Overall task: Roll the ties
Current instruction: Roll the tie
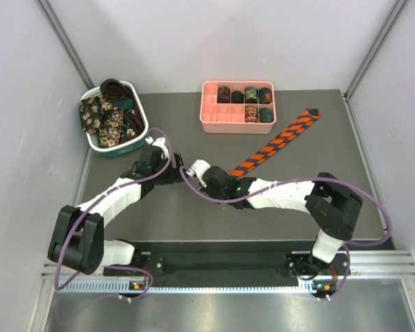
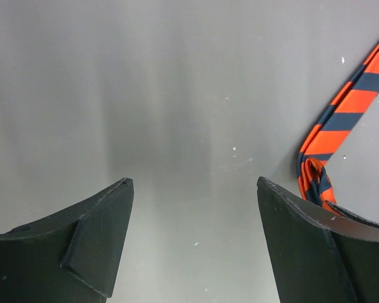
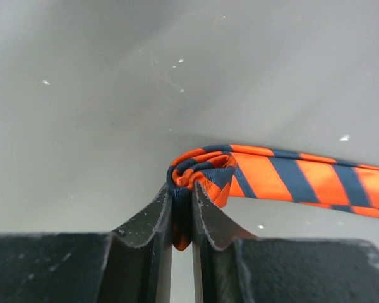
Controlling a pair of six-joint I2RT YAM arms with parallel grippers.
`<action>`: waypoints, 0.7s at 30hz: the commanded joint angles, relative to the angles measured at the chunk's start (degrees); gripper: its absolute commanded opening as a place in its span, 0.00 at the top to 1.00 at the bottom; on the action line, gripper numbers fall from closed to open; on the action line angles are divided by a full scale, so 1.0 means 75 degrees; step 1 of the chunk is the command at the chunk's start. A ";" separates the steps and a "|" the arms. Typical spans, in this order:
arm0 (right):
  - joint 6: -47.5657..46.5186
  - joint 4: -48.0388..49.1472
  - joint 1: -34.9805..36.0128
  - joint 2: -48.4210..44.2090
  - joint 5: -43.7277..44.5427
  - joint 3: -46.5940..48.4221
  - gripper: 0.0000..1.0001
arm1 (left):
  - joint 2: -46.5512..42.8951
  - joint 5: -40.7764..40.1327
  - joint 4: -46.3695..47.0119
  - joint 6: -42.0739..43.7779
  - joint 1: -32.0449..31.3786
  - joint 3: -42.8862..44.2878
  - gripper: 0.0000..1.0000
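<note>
The striped tie (image 1: 280, 142) lies stretched diagonally across the grey table (image 1: 194, 221). Its wide end is up near the pink tray (image 1: 235, 128) and its narrow end is down in the middle, where my 2 wrists meet. I judge this layout suits the job: a strip lying flat and straight can wind up from the narrow end without twisting.

In the far left corner, the white-and-teal basket (image 1: 121, 149) holds a heap of loose ties (image 1: 104, 117), which I take to be the supply waiting its turn. The tray keeps several finished coils (image 1: 252, 95) in its back row and right-hand compartments, where the walls stop them unwinding.

The right gripper (image 3: 182, 189) is pinched tight on the narrow end, where the fabric is folded over into a small first turn (image 3: 202, 173). That clamp holds the core of the roll together.

The left gripper (image 2: 192, 183) hangs over bare table with its fingers spread wide and nothing between them. Its right finger is just beside the fold, and I judge it is placed there to steady the roll.
</note>
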 commanded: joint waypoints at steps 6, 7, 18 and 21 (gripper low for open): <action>0.0869 0.0855 -0.1118 -0.0436 -0.3204 -0.0373 1.00 | -0.0108 0.0427 0.0750 0.0070 0.0073 -0.0288 0.16; 0.0940 0.0855 -0.1223 -0.0424 -0.3682 -0.0419 1.00 | -0.0037 0.0556 0.0959 0.0141 0.0062 -0.0253 0.17; 0.1818 0.1429 -0.2735 0.0243 -0.6673 -0.0349 1.00 | 0.0210 0.1120 0.1686 0.1008 -0.0711 -0.0275 0.22; 0.1878 0.1371 -0.2946 0.0524 -0.6979 -0.0209 1.00 | 0.0187 0.1097 0.1968 0.1277 -0.0969 -0.0404 0.23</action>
